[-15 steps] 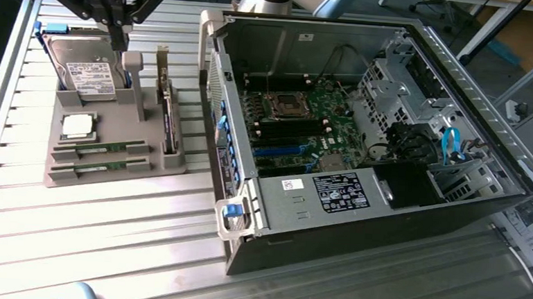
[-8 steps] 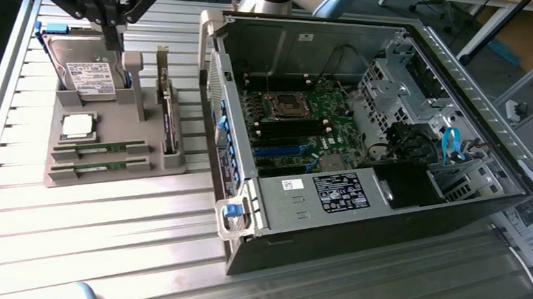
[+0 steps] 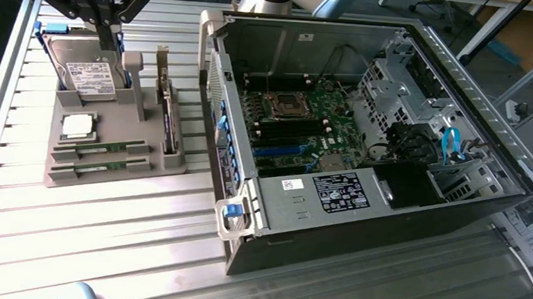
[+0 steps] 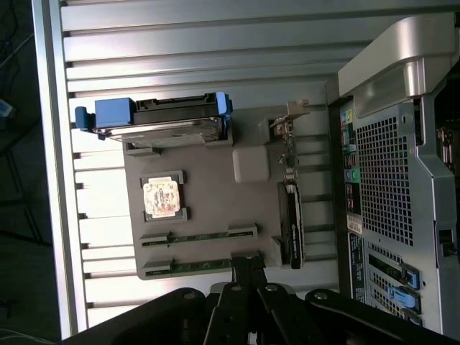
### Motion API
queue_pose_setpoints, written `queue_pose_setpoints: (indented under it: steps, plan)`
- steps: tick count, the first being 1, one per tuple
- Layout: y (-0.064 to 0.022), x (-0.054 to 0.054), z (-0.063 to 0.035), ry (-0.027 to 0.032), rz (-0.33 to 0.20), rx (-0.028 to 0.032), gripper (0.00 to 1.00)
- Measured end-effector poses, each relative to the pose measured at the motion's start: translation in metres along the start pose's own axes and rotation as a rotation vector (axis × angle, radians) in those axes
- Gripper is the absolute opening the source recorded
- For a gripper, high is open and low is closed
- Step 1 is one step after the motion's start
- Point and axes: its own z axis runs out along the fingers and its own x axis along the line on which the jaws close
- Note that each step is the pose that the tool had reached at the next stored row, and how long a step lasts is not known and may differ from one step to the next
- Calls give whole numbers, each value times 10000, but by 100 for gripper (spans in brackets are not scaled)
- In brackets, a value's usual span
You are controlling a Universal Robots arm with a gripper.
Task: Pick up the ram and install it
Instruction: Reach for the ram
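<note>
Two ram sticks, thin and green, lie in slots at the front of a grey holder tray (image 3: pixel 107 181): one ram (image 3: pixel 100 148) (image 4: pixel 200 236), and a second ram (image 3: pixel 98 170) (image 4: pixel 194 267) beside it. My gripper (image 3: pixel 105 34) (image 4: pixel 248 262) hangs well above the tray, shut with nothing between its fingers. In the wrist view its closed fingertips point toward the nearer ram stick. The open computer case (image 3: pixel 457 71) lies on the exterior view's right, with black memory slots (image 3: pixel 291 130) showing on the motherboard.
The tray also holds a hard drive (image 3: pixel 90 73) (image 4: pixel 162 122) with blue brackets, a square silver processor (image 3: pixel 78 125) (image 4: pixel 162 197) and an upright expansion card (image 3: pixel 166 115) (image 4: pixel 291 233). All of it rests on a ribbed metal table (image 3: pixel 103 237). Cables and a drive cage crowd the case's right side.
</note>
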Motion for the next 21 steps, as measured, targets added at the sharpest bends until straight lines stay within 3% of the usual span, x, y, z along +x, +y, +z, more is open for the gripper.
queue_pose_setpoints:
  steps: [21]
  plan:
    - [-69, -5, -2, 1, 1, 0, 10]
